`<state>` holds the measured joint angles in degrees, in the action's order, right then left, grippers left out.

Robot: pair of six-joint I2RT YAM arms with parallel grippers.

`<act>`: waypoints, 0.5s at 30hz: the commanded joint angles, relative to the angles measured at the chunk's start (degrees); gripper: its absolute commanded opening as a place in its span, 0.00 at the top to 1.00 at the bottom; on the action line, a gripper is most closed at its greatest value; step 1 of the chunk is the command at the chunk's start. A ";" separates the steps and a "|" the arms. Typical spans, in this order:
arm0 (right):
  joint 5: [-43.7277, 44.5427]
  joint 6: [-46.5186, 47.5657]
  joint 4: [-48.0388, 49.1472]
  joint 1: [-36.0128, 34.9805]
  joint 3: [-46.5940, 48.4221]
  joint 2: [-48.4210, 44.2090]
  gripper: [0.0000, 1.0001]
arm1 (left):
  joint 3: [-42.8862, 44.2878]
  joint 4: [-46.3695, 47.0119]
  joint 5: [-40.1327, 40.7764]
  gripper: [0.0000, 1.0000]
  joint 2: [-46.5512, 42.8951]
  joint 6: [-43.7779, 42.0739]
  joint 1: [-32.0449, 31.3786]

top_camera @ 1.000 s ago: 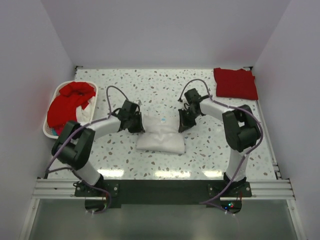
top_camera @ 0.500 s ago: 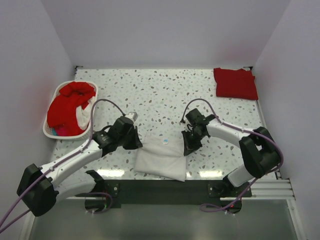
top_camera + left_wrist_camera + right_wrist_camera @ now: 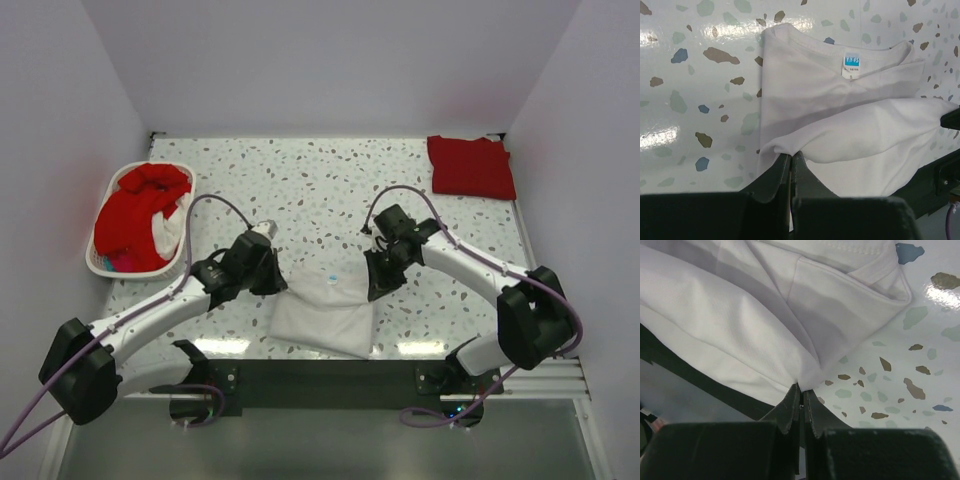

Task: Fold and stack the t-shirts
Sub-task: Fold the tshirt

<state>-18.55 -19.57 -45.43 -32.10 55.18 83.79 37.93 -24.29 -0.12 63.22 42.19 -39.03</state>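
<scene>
The speckled table (image 3: 330, 180) carries everything, and the biggest piece of cloth in play is the white t-shirt (image 3: 320, 318). It lies at the near middle of the table, between the 2 arms, with its near edge reaching the dark front rail. On the left stands a white basket (image 3: 96, 262) heaped with red t-shirts (image 3: 140, 205), and at the far right corner lies 1 folded red t-shirt (image 3: 470, 167), well apart from the work. The left gripper (image 3: 791, 160) is clenched on the white shirt's left edge, a pinch of cloth bunched at its tips. The right gripper (image 3: 801, 392) is likewise clamped tight on the right edge. Between them a raised fold of the upper layer stretches left to right across the shirt – that line is the axis the coming move turns on. The collar, with its small blue neck label (image 3: 850, 64), lies flat on the table beyond this held fold, on the far side of both grippers. Neither arm is nearer, since each holds its own side. I judge this a mid-fold step: the held band probably has to travel away from the arm bases toward the collar, both grippers moving level so the fold lands square, with uneven travel likely to skew the crease.
</scene>
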 commanded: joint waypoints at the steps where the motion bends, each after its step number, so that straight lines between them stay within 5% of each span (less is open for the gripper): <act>1: 1.23 1.73 -2.91 1.51 2.74 -1.17 1.00 | 1.18 6.35 1.09 1.00 1.55 -2.29 0.18; 6: -2.19 2.61 3.23 8.87 -1.21 -0.12 1.00 | -1.02 16.27 3.99 1.00 3.92 -4.57 0.44; 15: 0.61 2.79 10.44 10.65 -1.30 6.56 1.00 | -1.19 23.41 6.97 1.00 12.10 -6.34 1.75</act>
<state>-19.40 -17.08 -39.07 -21.96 53.87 89.76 37.47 -7.31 3.53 74.76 37.69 -38.63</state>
